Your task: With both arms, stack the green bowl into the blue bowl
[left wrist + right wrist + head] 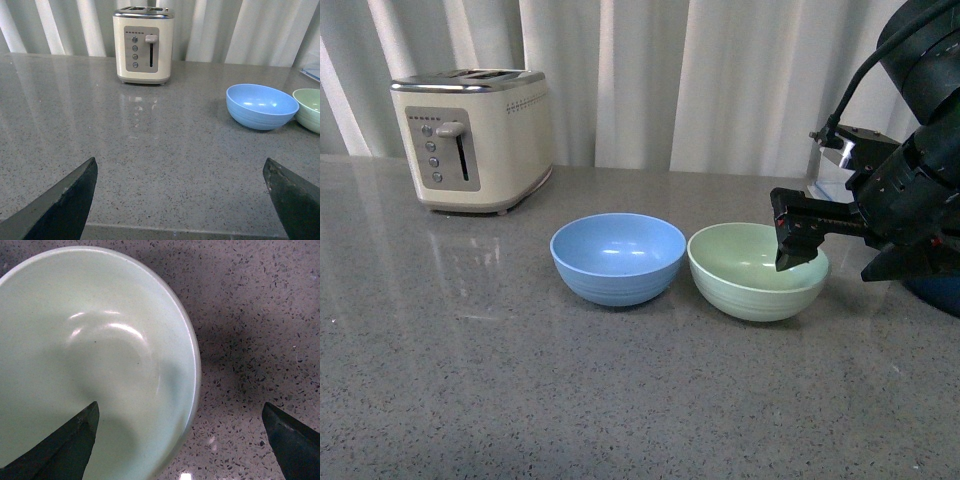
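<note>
Right end effector [794,246] first: caught it spread apart astride the rim of the green bowl [745,288], gripping nothing, clocked that bowl unlifted on the bench [470,380] right beside the blue bowl [617,258], left end effector [180,187] apart too, reckoned all stacking undone.

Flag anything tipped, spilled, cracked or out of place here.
Nothing stands out. The blue bowl and green bowl sit upright and empty, side by side; the toaster stands upright behind them. The right gripper is open, straddling the green bowl's rim.

One blue bowl [617,262], one green bowl [750,288] and one toaster [472,138].
</note>
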